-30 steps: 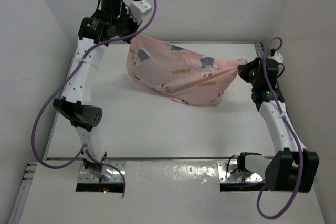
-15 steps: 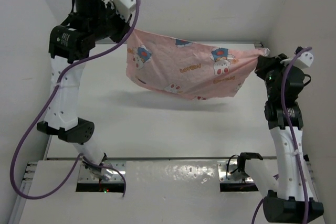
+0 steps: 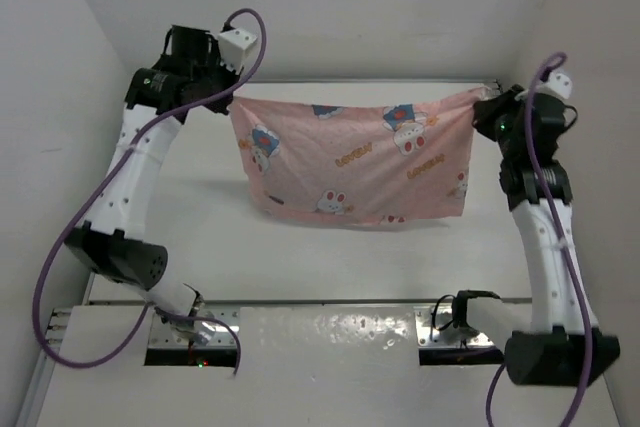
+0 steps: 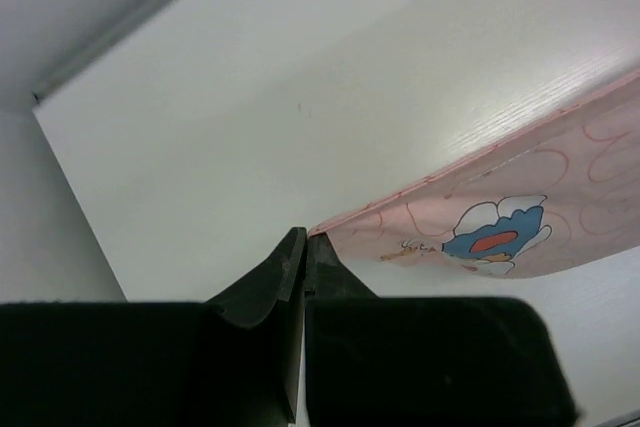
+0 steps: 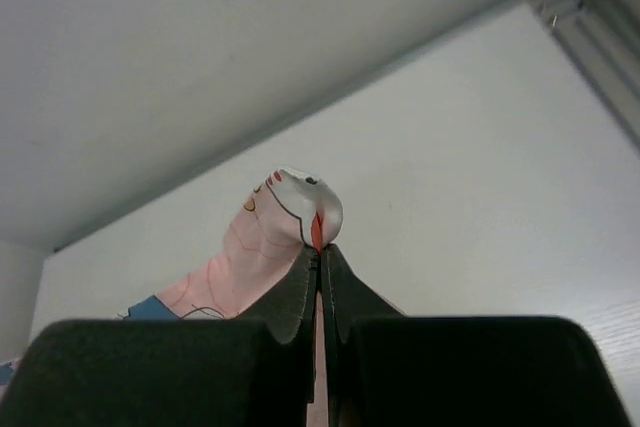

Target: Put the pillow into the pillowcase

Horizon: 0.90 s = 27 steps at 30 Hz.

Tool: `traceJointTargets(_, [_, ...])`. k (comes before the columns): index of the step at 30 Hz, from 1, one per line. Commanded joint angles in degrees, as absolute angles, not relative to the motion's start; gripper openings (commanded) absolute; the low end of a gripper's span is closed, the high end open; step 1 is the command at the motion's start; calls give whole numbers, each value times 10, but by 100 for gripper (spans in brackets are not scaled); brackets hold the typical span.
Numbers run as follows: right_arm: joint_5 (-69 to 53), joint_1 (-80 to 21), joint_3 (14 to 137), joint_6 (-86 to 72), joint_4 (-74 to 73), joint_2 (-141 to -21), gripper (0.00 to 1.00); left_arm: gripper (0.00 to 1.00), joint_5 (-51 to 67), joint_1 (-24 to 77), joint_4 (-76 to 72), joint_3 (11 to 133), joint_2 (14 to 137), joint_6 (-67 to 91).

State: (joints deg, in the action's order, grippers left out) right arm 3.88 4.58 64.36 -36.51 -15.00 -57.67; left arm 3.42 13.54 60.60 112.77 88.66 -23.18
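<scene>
Thin light-pink bunny-print pillowcase point(image 3: 350, 162) stretched above the white surface point(image 3: 300, 257).
Left pincer point(image 4: 305, 241) and right pincer point(image 5: 320, 253) each clamp 1 top corner; its interior is hidden; plain white walls point(image 3: 400, 7) enclose it.

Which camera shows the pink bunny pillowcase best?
The top view: the whole pillowcase hangs spread out between the left gripper and the right gripper. The left wrist view shows just one pinched corner with a blue patch. The right wrist view shows only a small bunched corner.
</scene>
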Motion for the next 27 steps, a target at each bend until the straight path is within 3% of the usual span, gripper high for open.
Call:
traceJointTargets(1, [21, 39, 624, -393, -87, -675, 0, 0, -20, 94, 465, 1060, 912, -208])
traceJointTargets(10, [128, -24, 752, -433, -18, -968, 0, 0, -14, 76, 304, 1038, 1084, -174])
traceJointTargets(17, [203, -38, 983, -454, -62, -1205, 0, 0, -47, 66, 219, 1120, 1220, -149])
traceJointTargets(21, [223, -38, 1087, -457, -70, -1286, 0, 0, -77, 62, 195, 1156, 1275, -141])
traceJointTargets(27, [259, -28, 1129, -480, -87, -1360, 0, 0, -82, 63, 167, 1182, 1336, -141])
